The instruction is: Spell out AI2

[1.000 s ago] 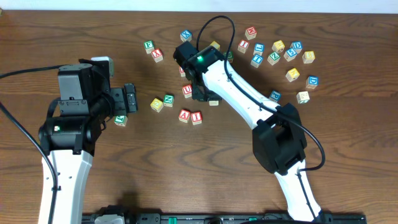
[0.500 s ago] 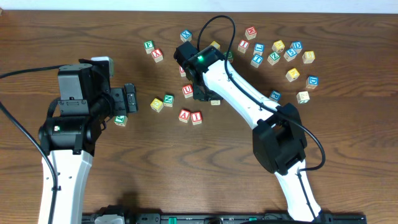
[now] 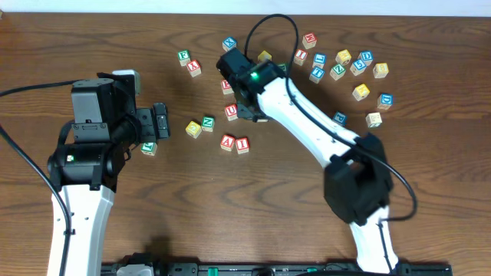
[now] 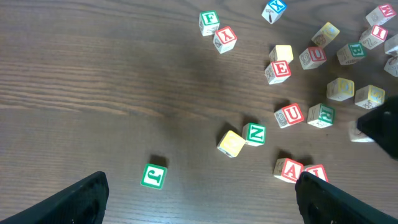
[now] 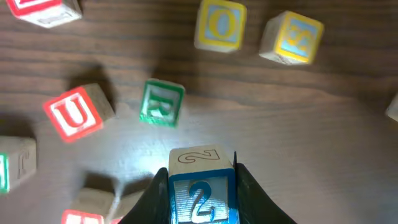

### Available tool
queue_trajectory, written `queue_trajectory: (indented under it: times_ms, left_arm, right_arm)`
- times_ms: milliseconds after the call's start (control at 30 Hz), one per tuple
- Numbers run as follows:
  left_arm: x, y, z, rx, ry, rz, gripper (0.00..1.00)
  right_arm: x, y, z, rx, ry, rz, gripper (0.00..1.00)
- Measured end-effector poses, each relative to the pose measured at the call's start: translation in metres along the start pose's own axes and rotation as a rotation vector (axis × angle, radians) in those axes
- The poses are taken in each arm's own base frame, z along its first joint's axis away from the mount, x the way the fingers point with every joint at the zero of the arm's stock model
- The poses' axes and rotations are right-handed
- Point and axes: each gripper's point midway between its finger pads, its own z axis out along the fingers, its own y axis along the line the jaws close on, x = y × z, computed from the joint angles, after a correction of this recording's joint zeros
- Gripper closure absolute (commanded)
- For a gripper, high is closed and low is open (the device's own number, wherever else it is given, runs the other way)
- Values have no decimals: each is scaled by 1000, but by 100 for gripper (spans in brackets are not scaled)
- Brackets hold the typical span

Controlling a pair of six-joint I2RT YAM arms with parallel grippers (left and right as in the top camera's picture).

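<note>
The blue 2 cube point(image 5: 201, 186) is clamped between my right gripper point(image 5: 201, 194) fingers, which are shut on it above the wood. In the overhead view that gripper point(image 3: 253, 113) hovers just behind and to the right of the red A cube point(image 3: 228, 142) and the red I cube point(image 3: 242, 144), which sit side by side and touching. In the left wrist view the A cube point(image 4: 288, 169) shows whole, while the I cube point(image 4: 314, 173) is partly hidden by a finger. My left gripper point(image 3: 159, 123) stands wide open and holds nothing, to the left of the pair.
A red U cube point(image 5: 73, 113) and a green R cube point(image 5: 160, 103) lie near the held cube. A green J cube point(image 4: 153, 175), a yellow cube point(image 4: 231, 143) and a green N cube point(image 4: 254, 133) sit further left. Several more cubes are scattered at the back right point(image 3: 360, 65).
The right arm's elbow has swung to the right and its gripper has shifted slightly toward the back with the 2 cube. The left arm has not moved.
</note>
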Motion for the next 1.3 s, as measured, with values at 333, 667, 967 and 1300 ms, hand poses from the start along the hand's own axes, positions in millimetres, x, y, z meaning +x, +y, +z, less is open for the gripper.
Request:
queue_trajectory:
  times_ms: [333, 667, 967, 1300]
  left_arm:
    - [0, 0, 0, 0, 0, 0, 5]
    - [0, 0, 0, 0, 0, 0, 6]
    - [0, 0, 0, 0, 0, 0, 6]
    - [0, 0, 0, 0, 0, 0, 6]
  right_arm:
    - [37, -26, -7, -43, -14, 9, 88]
    - [76, -27, 36, -89, 34, 5, 89]
    - [65, -14, 36, -143, -18, -35, 88]
    - [63, 1, 32, -177, -51, -98, 88]
